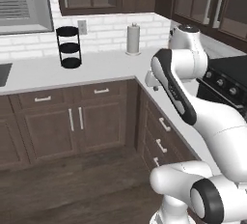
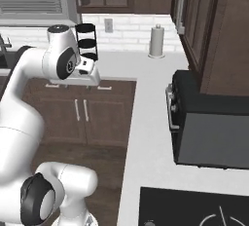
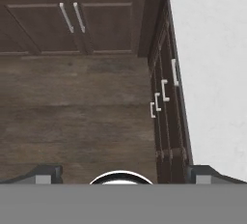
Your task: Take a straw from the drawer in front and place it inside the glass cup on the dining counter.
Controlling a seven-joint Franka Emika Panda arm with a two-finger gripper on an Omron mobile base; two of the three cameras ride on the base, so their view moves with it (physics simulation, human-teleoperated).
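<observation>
Two finger tips of the end effector point(image 3: 123, 175) stand wide apart — holding nothing. It hangs above the wooden floor point(image 3: 72, 117), beside the closed drawers point(image 3: 164, 92).

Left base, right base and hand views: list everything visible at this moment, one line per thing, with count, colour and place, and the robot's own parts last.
Three-tier round rack: one, black, on the white worktop by the brick backsplash.
Paper towel roll on a stand: one, pale grey, near the worktop's inner corner.
Wall outlet: one, grey, behind the rack.
Shallow drawers with silver bar handles: several, dark brown, under the worktop.
Cabinet doors with vertical handles: two, dark brown, below the drawers.
Countertop oven: one, black, on the right-hand worktop.
Cooktop: one, black, set in the same worktop.
Gripper: one, dark tips, open, above the wooden floor.
</observation>
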